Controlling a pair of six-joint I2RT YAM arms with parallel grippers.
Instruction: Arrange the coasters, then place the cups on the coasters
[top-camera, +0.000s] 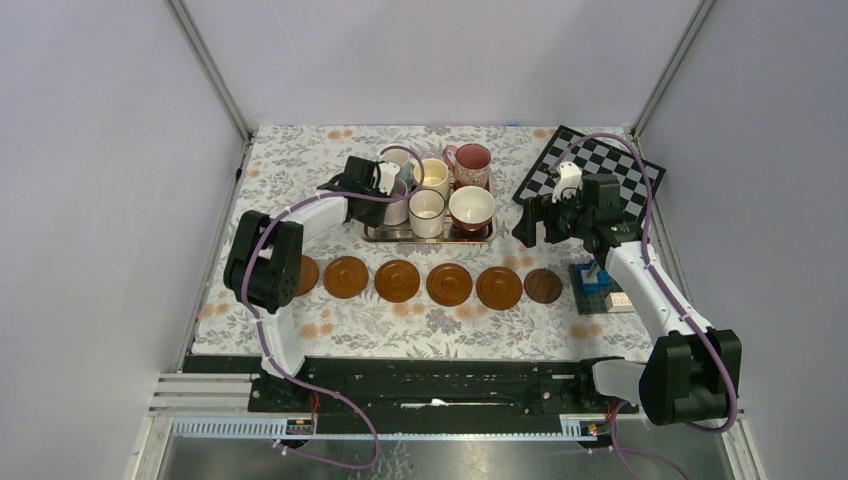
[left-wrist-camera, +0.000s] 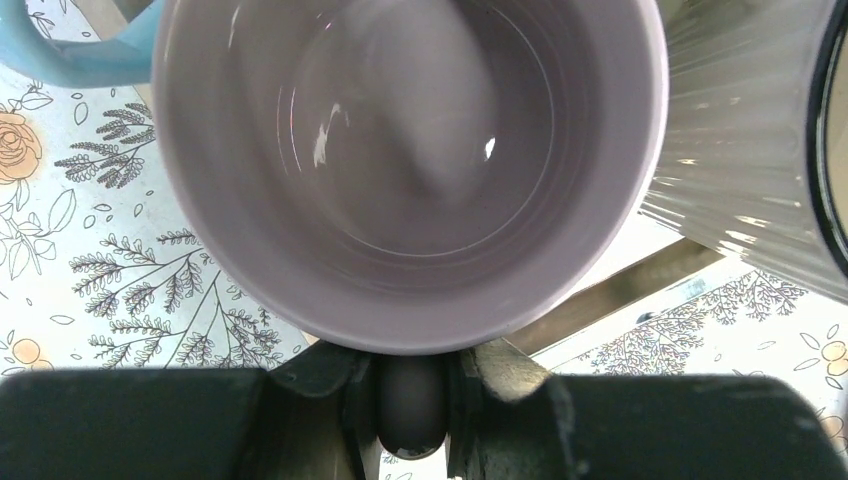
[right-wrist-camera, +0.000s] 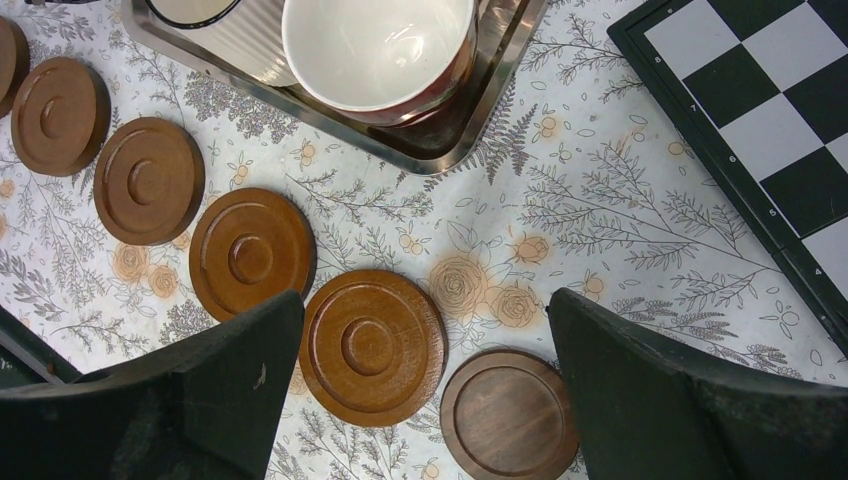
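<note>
Cup pickup under way

Your left claw (left-wrist-camera: 410, 385) is pinched on the handle of the lilac mug (left-wrist-camera: 400, 170), which stands at the tray's (top-camera: 430, 240) left end. Coasters (top-camera: 398, 281) sit in a row on the counter (top-camera: 450, 325). Next, lift straight up, clearing the other cups (top-camera: 427, 212). Your right claw (right-wrist-camera: 425, 340) hangs wide open, empty.

Left tool (left-wrist-camera: 411, 395) clamped, right tool (right-wrist-camera: 422, 335) spread wide.

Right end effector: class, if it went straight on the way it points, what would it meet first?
Most likely the red-and-white cup at the tray's right end. Nothing else shows in that line, though depth is unclear.
</note>
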